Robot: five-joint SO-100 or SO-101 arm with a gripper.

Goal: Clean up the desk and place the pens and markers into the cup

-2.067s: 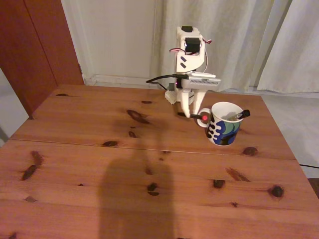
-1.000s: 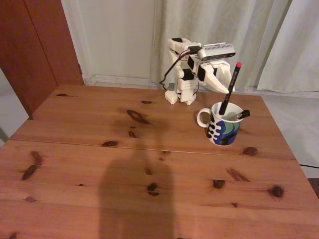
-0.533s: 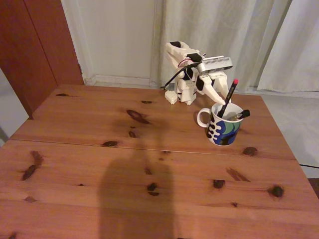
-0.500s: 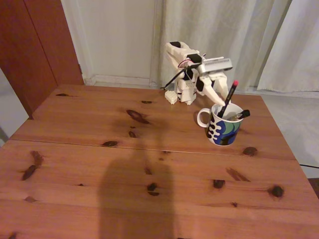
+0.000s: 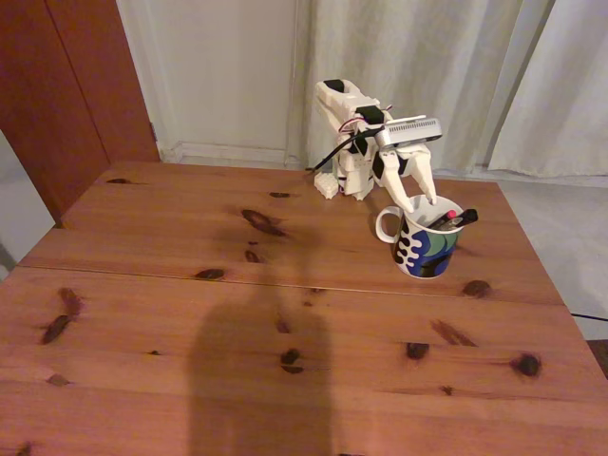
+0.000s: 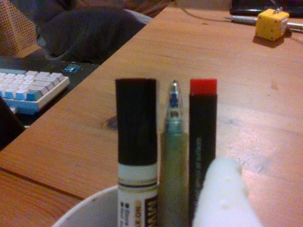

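On the reddish-brown desk point(image 5: 285, 313) a patterned white cup point(image 5: 426, 245) stands at the back right in the fixed view. My gripper point(image 5: 419, 202) hangs open just above its rim, fingers spread and holding nothing. A black pen with a red tip point(image 5: 444, 226) and a black marker cap point(image 5: 465, 218) lean inside the cup. In the wrist view the cup's white rim point(image 6: 90, 208) holds a white marker with a black cap point(image 6: 136, 142), a teal-green pen point(image 6: 173, 156) and the red-tipped black pen point(image 6: 202, 123) side by side. One white fingertip point(image 6: 222, 194) is blurred in front.
The arm's base point(image 5: 347, 180) sits at the desk's back edge before pale curtains. A dark wooden door point(image 5: 66, 85) stands at the left. The wrist view also has a keyboard point(image 6: 28, 87) at the left, a yellow cube point(image 6: 271, 23) far right, and a dark grey shape point(image 6: 85, 33).
The gripper carried the red-tipped black pen over the cup, lowered it in and opened. The pen stood upright in the jaws; it now leans inside the cup.
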